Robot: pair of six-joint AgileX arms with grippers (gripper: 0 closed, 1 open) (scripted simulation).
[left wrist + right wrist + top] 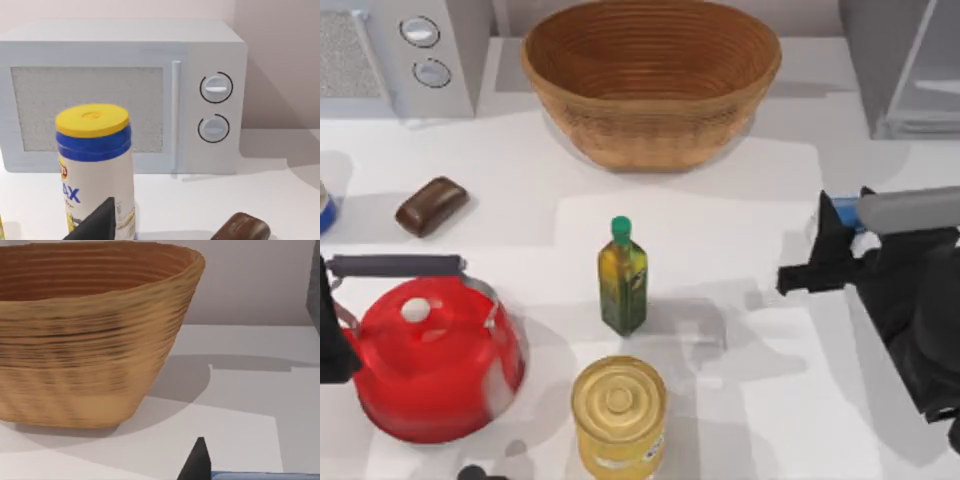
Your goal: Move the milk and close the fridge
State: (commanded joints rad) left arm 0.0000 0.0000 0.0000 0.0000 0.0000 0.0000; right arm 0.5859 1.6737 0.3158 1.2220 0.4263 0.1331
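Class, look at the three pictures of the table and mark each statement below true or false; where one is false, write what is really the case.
1. The oil bottle stands upright between the basket and the yellow can. True.
2. The kettle is blue. False: it is red.
3. The right pincer is at the table's right side with the blue-topped milk at its fingers. True.
4. The microwave has three dials. False: two.
5. The basket holds the brown block. False: it lies on the table.

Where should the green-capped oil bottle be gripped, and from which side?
Probably around its flat-sided body, below the narrow neck, coming in level from the table's right. The bottle stands upright, the can sits close on its near side, and the table to its right is bare.
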